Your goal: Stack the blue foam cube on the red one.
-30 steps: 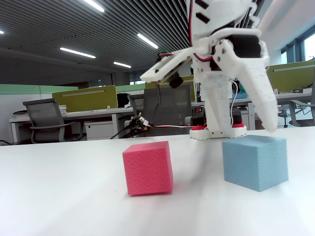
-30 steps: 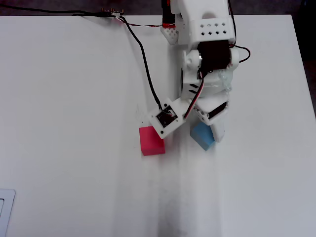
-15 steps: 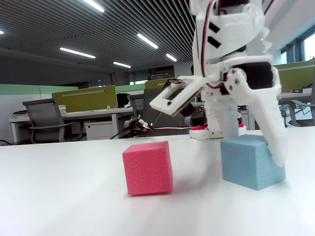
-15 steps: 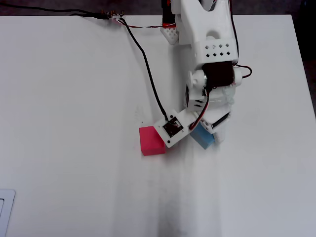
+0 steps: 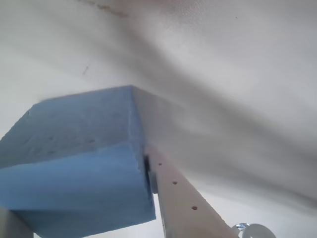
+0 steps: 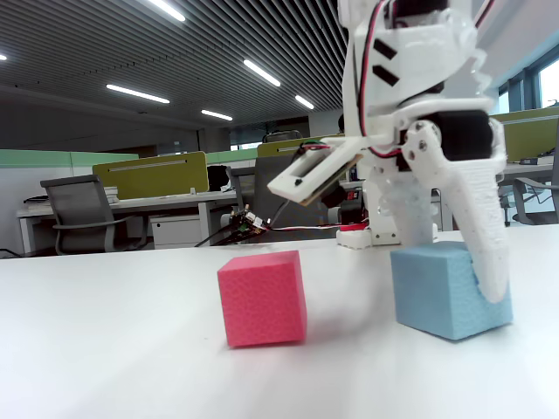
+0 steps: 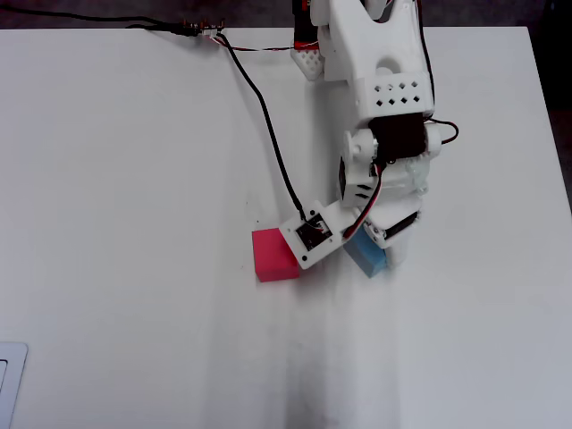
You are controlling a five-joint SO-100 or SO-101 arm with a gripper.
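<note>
Blue foam cube: on white counter, right of red one in fixed view, apart from it. Jaws: astride blue cube, one finger against its right face; firm grip cannot be told

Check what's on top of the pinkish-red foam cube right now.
Nothing rests on the pinkish-red foam cube; in the fixed view its top is bare. Overhead, the arm's white camera mount overhangs and hides one corner. The light blue foam cube sits beside it.

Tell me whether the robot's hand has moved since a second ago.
Yes. In the fixed view the hand has dropped from above the light blue foam cube down around it, while the pinkish-red foam cube stayed put.
</note>
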